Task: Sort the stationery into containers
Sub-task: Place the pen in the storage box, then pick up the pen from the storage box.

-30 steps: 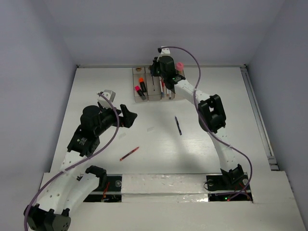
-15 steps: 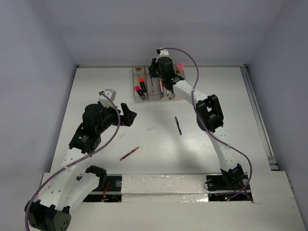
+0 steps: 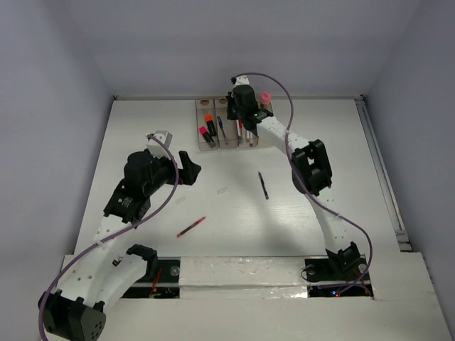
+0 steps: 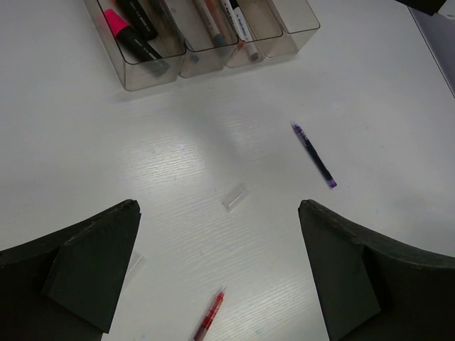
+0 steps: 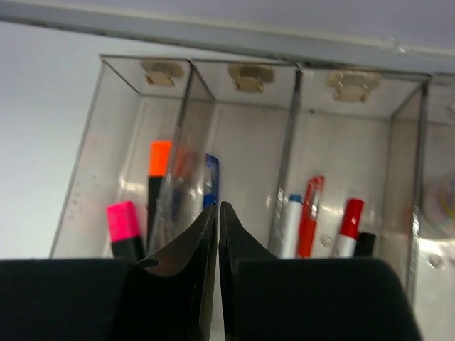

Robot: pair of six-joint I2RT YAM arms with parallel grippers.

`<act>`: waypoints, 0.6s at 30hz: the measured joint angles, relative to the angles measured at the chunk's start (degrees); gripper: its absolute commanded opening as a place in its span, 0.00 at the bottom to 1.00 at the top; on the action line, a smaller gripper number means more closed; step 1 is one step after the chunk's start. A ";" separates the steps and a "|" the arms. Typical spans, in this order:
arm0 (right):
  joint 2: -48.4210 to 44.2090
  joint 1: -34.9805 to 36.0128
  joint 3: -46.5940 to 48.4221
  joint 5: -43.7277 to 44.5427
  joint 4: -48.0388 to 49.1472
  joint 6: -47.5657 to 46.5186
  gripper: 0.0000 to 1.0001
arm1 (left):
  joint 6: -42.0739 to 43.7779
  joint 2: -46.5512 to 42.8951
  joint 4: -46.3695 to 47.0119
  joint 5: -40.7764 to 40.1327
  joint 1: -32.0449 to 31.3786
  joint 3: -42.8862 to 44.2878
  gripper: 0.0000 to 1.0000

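The containers [image 3: 229,145] stand at the table's far middle. In the right wrist view [image 5: 290,135] they hold pink [image 5: 124,226] and orange [image 5: 158,167] highlighters, a blue pen [image 5: 212,176], a white marker [image 5: 291,226] and a red pen [image 5: 311,213]. My right gripper [image 3: 239,108] hovers over the bins, jaws shut [image 5: 217,207], nothing seen between them. My left gripper [image 3: 189,169] is open and empty [image 4: 219,206] above the table. A red pen [image 3: 191,226] [image 4: 208,317] and a dark blue pen [image 3: 263,185] [image 4: 313,155] lie loose. A pink-capped glue stick [image 3: 266,97] stands in the rightmost bin.
A small clear plastic scrap [image 4: 234,197] lies on the table between the two loose pens. The back wall runs just behind the bins. Purple cables loop off both arms.
My right gripper has shifted down over the bins, and a blue pen now shows in the second bin. My left arm has barely moved.
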 measured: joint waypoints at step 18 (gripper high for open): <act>-2.03 -3.37 -1.62 3.28 -8.81 1.38 0.15 | 0.00 0.00 0.00 0.07 0.20 0.00 0.93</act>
